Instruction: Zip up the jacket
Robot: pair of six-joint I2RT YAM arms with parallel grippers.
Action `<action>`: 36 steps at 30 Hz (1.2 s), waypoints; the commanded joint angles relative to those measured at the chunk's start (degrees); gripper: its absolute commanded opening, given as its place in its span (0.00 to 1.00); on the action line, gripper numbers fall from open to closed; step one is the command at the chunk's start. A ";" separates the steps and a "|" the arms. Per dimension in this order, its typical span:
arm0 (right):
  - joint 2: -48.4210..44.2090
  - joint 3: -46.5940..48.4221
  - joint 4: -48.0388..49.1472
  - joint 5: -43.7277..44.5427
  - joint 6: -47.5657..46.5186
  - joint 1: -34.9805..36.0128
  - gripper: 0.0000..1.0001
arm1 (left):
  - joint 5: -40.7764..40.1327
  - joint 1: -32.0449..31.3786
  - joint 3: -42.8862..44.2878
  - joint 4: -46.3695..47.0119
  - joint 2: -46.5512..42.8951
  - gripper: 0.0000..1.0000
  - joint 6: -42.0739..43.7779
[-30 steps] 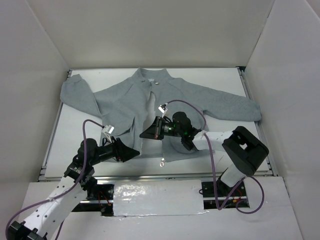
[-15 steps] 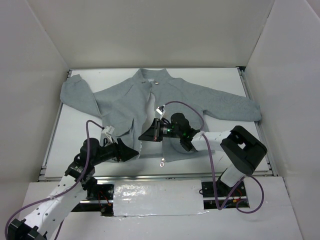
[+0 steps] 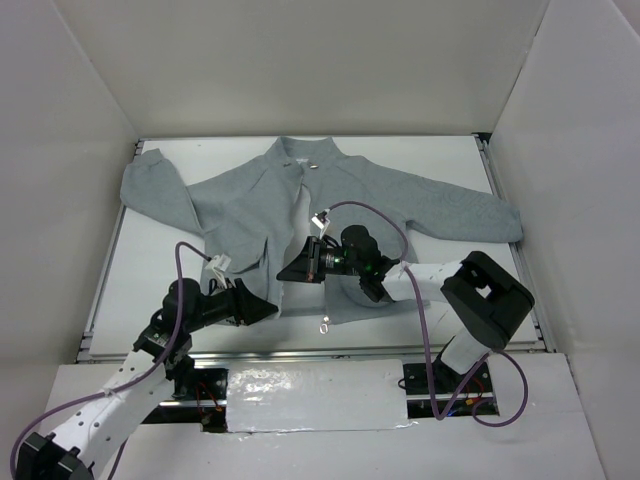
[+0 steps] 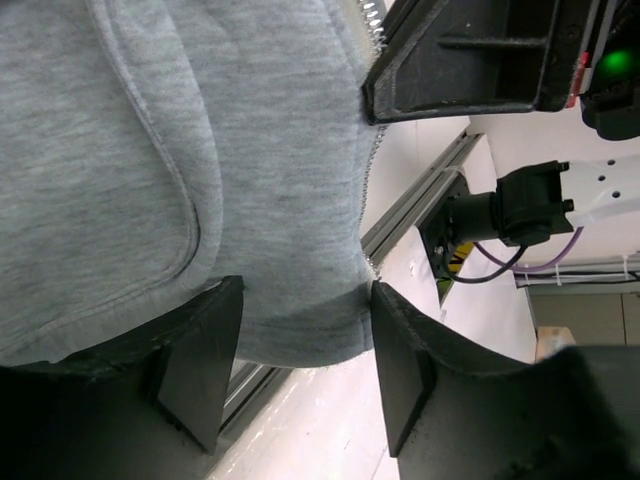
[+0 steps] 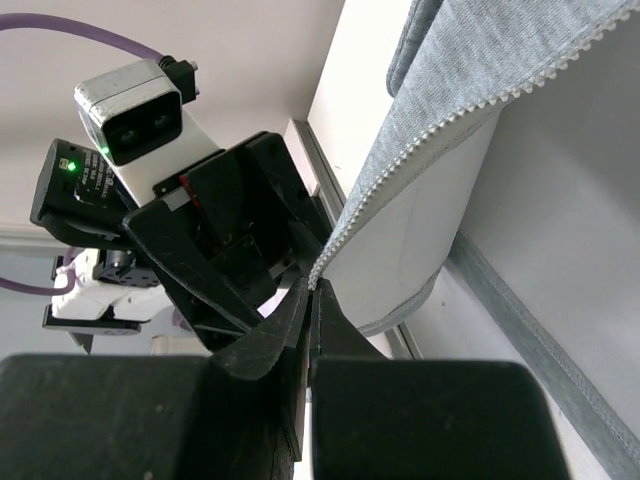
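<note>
Top external: jacket (image 3: 400, 200) on the surface, collar at 12, long axis 12–6; my left fingers (image 3: 266, 310) lie 7 o'clock of my right fingers (image 3: 285, 272). Left wrist: apart, straddling the hem (image 4: 300, 345). Right wrist: clamped on the zipper (image 5: 420, 162) edge.

The jacket (image 3: 380, 195) lies flat on the table (image 3: 140, 290), sleeves spread and front parted. The left gripper (image 3: 270, 309) sits at the left panel's hem. The right gripper (image 3: 285, 271) is just beyond it, at the parted edge.
</note>
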 commanded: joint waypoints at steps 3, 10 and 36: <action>-0.10 2.52 1.44 -1.52 -0.95 0.75 0.00 | 2.67 -0.25 -1.28 5.72 1.32 0.61 -0.92; 0.25 2.87 1.18 -1.79 -1.13 0.75 0.00 | 2.67 -0.25 -2.25 7.83 1.50 0.41 -1.37; 4.46 -7.15 19.53 -9.43 1.42 1.54 0.35 | 3.11 -0.25 -1.20 17.05 -0.79 0.00 -7.95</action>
